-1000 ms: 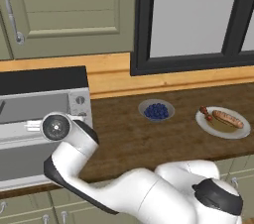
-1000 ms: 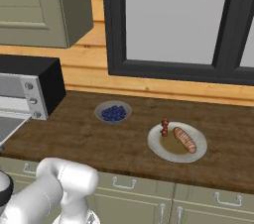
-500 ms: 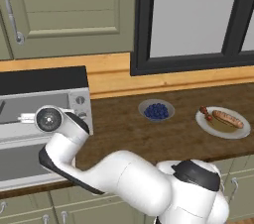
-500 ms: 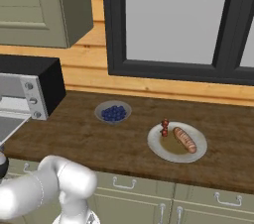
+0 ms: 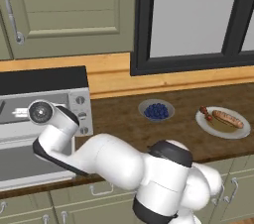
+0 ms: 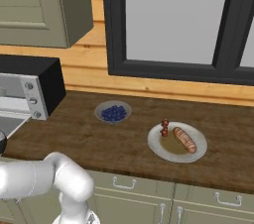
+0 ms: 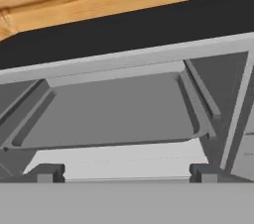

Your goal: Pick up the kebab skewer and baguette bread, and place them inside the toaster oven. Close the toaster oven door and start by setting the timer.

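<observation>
The tool (image 7: 124, 173) stood spread wide with nothing between its tips, facing the open cavity of the toaster oven (image 5: 44, 89), whose door (image 5: 30, 161) lay folded down. The kebab skewer (image 6: 164, 127) and baguette bread (image 6: 184, 139) lay on a plate (image 6: 161, 148) on the tabletop (image 6: 99, 141), right of a bowl of blueberries (image 6: 113, 113).

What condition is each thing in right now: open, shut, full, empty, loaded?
toaster oven door: open, folded down.
toaster oven: tray inside is bare.
gripper: open, holding nothing.
kebab skewer: on the plate.
baguette bread: on the plate.
plate: loaded with both.
bowl: holds blueberries.
</observation>
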### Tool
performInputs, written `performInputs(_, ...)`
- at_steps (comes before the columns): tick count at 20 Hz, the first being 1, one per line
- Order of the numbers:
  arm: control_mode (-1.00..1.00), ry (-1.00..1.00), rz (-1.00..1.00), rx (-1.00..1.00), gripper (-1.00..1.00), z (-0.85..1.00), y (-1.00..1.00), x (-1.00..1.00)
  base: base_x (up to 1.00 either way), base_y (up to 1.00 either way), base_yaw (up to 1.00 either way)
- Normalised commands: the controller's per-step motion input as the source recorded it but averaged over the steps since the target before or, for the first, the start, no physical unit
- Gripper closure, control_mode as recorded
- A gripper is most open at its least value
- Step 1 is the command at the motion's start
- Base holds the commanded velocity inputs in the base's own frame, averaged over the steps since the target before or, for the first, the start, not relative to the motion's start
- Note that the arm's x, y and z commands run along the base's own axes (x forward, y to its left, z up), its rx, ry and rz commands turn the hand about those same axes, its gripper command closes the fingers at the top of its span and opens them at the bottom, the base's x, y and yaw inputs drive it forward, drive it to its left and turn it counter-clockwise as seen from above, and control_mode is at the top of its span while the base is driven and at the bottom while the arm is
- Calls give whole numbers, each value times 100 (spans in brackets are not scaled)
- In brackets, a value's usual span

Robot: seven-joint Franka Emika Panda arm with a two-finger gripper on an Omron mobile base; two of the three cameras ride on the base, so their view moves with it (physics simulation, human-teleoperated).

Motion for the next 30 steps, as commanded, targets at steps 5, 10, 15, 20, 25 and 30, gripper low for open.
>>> performInputs(5,-100,0,0,-7,-100,-34,41,36,0,0,0)
performInputs(10,-100,0,0,-8,-100,-38,40,35,0,0,0)
performInputs(15,-100,0,0,-5,-100,-27,27,43,0,0,0)
performInputs(20,-100,2,0,-2,-100,-26,16,47,0,0,0)
performInputs(25,-100,2,0,-2,-100,-25,21,49,0,0,0)
performInputs(30,-100,0,0,-2,-100,-24,25,43,0,0,0)
